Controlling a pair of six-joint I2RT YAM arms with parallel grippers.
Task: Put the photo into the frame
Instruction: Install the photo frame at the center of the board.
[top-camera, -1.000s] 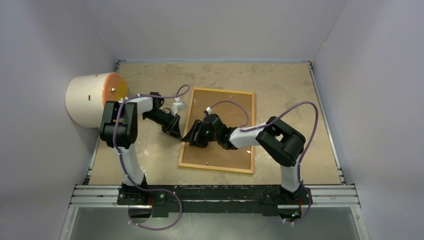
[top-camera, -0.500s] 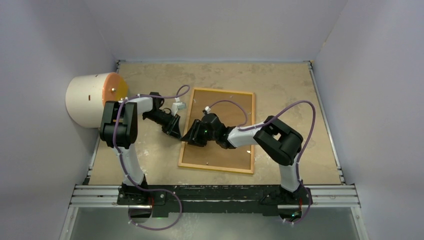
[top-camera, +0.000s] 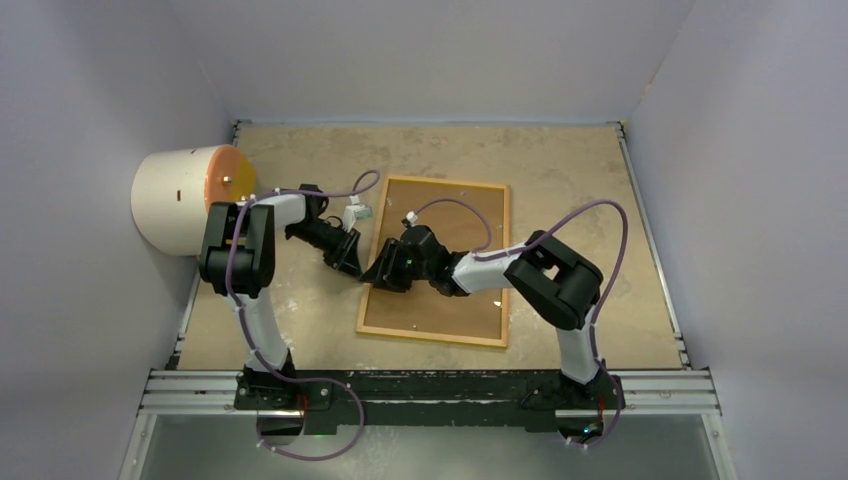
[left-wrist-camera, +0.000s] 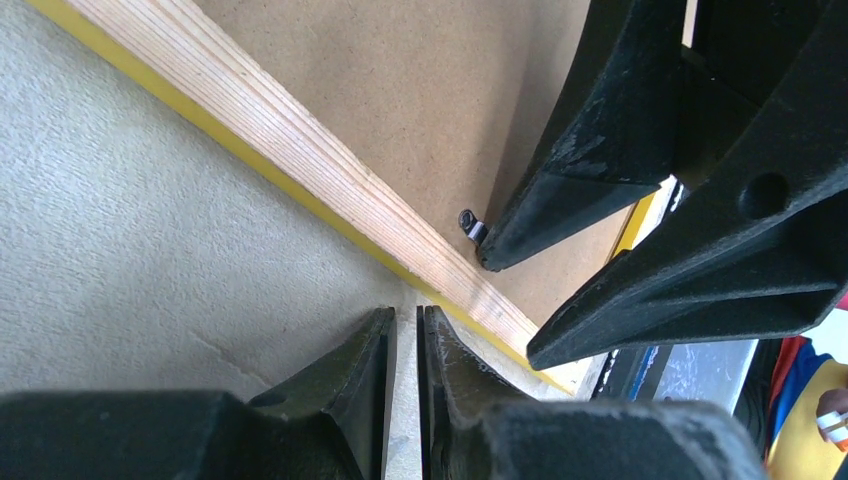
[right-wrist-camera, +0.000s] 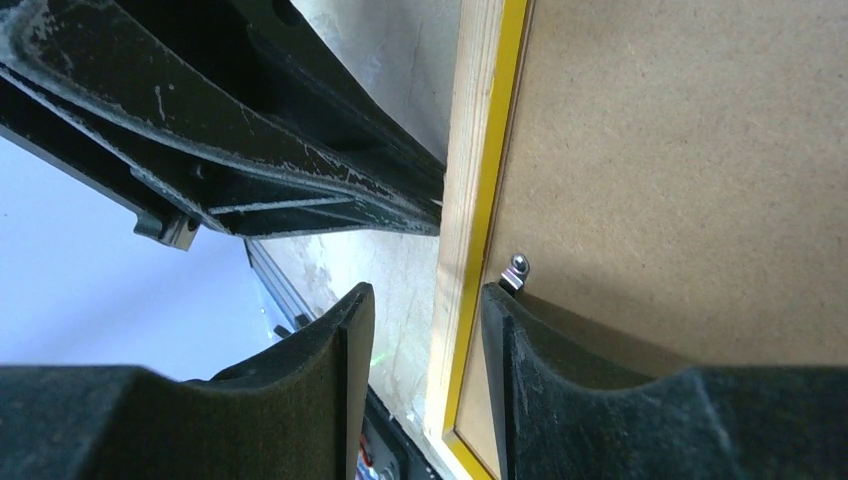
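The frame (top-camera: 430, 336) lies face down mid-table, light wood back up, with a yellow edge in the left wrist view (left-wrist-camera: 330, 170) and the right wrist view (right-wrist-camera: 470, 150). The brown backing board (top-camera: 450, 300) fills it. The photo is hidden. My right gripper (top-camera: 380, 276) is open astride the frame's left rail (right-wrist-camera: 425, 295), one finger on the board beside a metal tab (right-wrist-camera: 515, 270). My left gripper (top-camera: 350, 264) is shut and empty, its tips (left-wrist-camera: 405, 315) on the table just outside that rail.
A white cylinder with an orange face (top-camera: 185, 200) stands at the far left against the wall. A metal rail (top-camera: 430, 385) runs along the near edge. Walls close in the left, back and right.
My right gripper and forearm have edged slightly left and away along the frame's left rail. The left arm and the frame have not moved.
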